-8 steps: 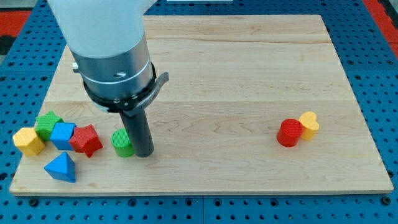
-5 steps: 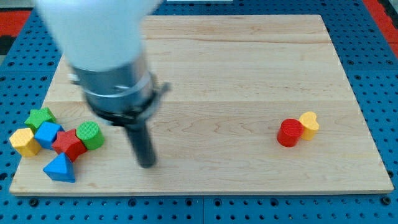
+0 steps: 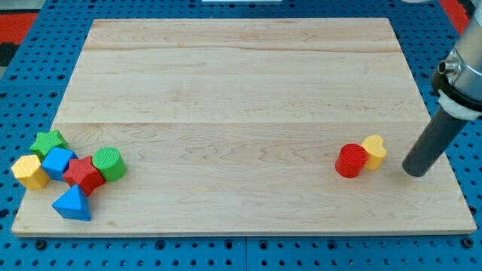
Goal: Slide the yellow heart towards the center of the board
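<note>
The yellow heart (image 3: 374, 150) sits near the board's right edge, touching a red cylinder (image 3: 351, 160) on its left. My tip (image 3: 416, 171) rests on the board just to the right of the yellow heart, a small gap away from it. The rod rises from the tip toward the view's upper right.
A cluster sits at the board's lower left: a green star-like block (image 3: 48, 141), a yellow block (image 3: 30, 172), a blue cube (image 3: 57, 162), a red star (image 3: 82, 175), a green cylinder (image 3: 110, 163) and a blue triangle (image 3: 72, 203). The wooden board (image 3: 241, 75) lies on a blue pegboard.
The arm has swung from the board's lower left to the right edge. Earlier the green cylinder was pushed left into the cluster, and the other blocks shifted slightly.
</note>
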{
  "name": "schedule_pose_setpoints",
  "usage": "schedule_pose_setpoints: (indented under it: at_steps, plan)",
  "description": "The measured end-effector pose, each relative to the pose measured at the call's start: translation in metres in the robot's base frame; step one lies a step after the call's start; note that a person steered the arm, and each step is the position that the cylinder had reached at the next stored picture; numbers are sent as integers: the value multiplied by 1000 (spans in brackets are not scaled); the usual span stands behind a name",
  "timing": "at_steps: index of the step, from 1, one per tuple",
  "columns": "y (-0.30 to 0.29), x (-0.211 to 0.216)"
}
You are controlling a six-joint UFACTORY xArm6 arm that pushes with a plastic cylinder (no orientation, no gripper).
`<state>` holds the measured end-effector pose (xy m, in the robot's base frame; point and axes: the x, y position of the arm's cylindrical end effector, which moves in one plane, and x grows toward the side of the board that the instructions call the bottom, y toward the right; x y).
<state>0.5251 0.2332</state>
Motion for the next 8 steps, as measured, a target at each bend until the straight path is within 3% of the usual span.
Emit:
schedule_pose_setpoints:
  at_steps: [2, 6, 8]
  plan:
    - [-54, -16]
    - [-154, -109]
    - [-126, -129]
